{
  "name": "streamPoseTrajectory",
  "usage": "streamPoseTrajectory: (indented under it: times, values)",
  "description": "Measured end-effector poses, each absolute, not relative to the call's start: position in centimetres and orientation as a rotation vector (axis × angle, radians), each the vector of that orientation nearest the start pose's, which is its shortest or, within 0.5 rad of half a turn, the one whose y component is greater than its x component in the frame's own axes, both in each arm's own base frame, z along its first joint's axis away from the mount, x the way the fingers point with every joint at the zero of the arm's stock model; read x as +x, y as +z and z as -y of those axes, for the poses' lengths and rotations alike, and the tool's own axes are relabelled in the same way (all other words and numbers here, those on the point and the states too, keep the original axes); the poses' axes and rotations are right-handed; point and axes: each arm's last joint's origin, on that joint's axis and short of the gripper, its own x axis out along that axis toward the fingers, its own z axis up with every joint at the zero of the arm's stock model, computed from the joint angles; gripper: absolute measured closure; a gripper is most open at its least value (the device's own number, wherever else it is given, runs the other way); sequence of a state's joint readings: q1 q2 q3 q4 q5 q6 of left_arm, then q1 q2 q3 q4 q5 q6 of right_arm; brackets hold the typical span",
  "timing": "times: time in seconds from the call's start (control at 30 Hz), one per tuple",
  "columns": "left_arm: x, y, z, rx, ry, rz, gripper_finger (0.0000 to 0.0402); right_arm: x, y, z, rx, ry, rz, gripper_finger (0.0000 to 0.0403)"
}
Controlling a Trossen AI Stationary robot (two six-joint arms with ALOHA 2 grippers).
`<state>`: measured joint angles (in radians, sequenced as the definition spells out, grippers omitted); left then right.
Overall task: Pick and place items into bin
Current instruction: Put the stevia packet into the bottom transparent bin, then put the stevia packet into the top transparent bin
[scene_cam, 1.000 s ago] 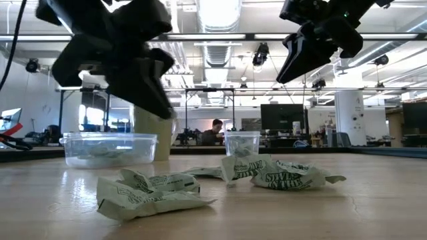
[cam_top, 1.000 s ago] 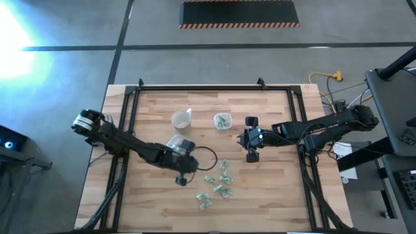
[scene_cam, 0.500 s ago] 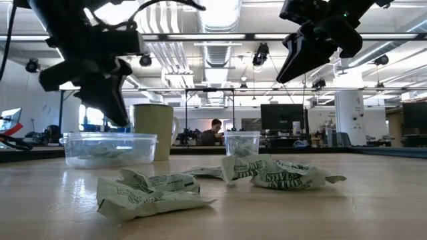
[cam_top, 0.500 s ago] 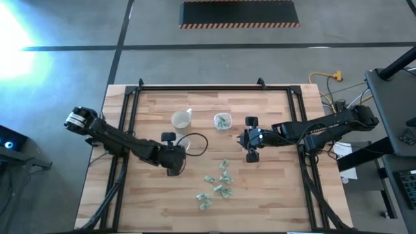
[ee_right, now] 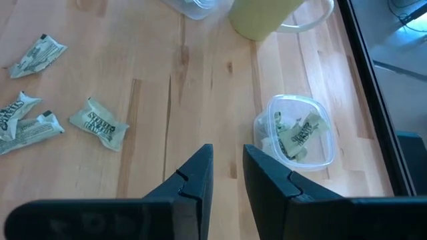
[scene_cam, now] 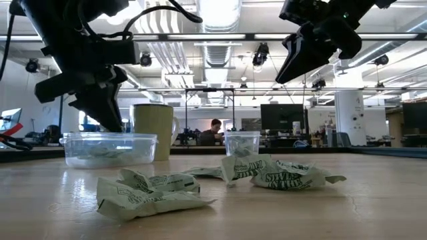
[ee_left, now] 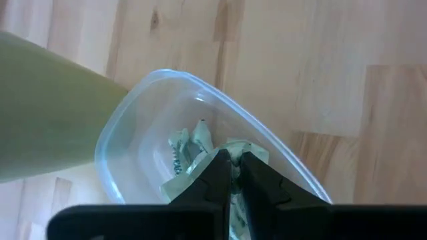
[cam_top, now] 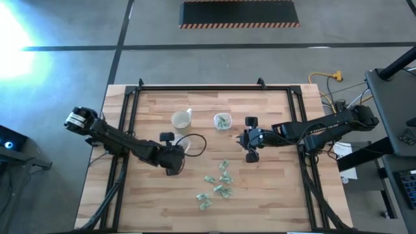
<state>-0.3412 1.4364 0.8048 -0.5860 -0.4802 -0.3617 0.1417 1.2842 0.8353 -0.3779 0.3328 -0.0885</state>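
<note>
1. The left gripper (ee_left: 230, 175) hangs over the clear bin (ee_left: 127, 127) beside the yellowish cup (cam_top: 181, 119), fingers pressed together, nothing visibly held.
2. The right gripper (ee_right: 227, 175) hovers with fingers slightly apart, empty, on the cup's far side.
3. Loose items (cam_top: 220, 182) lie on the desk (cam_top: 273, 195), away from the cup.

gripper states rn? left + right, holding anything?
Left gripper: shut above the clear bin; whether it pinches a wrapped piece cannot be told.
Right gripper: slightly open, empty, above bare table.
</note>
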Motion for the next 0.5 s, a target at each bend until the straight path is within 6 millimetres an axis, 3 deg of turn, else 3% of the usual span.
streamPoseTrajectory:
  times: [0.33, 0.5]
  values:
    - [23.85, 18.35, 6.87, 0.197, 0.368, -1.040, 0.0320, 25.49, 23.29, -2.68, -0.276, -0.145, -0.815, 0.0330]
    - [23.89, 18.50, 6.92, 0.187, 0.356, -1.042, 0.0303, 25.66, 23.07, -2.85, -0.247, -0.096, -0.780, 0.0330]
